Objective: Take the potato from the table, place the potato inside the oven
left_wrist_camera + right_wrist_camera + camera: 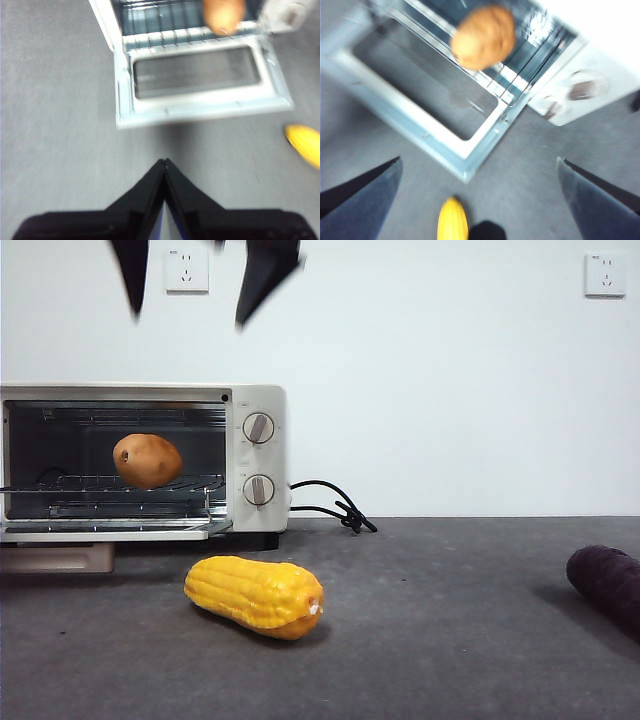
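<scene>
The small tan-brown potato (147, 460) sits near the wire rack's edge inside the cream-white toaster oven (255, 405), so it could roll out the open door; right claw (477, 167) hangs spread and empty above the oven, left claw (164, 162) is pressed together.

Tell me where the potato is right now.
The potato sits inside the open oven on its wire rack, at the front view's left, behind the corn cob.
</scene>
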